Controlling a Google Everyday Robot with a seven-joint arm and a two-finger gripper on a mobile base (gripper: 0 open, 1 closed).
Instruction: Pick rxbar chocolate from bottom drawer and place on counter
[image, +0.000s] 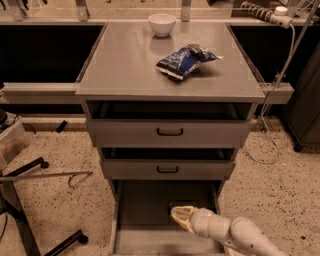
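White bowl (162, 23), blue-and-white snack bag (186, 60) lying near it, two grey drawer fronts (130, 134) with black handles (170, 132), speckled floor (60, 210).

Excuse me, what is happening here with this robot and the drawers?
The robot's arm reaches into the open bottom drawer, with its pincer gripping a dark bar, likely the rxbar. The bar is being lifted off the drawer floor. On the counter above sit a blue snack bag and a white bowl.

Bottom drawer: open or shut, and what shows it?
Open: the bottom drawer is pulled out, floor exposed below the two drawer fronts; the hand reaches into it.
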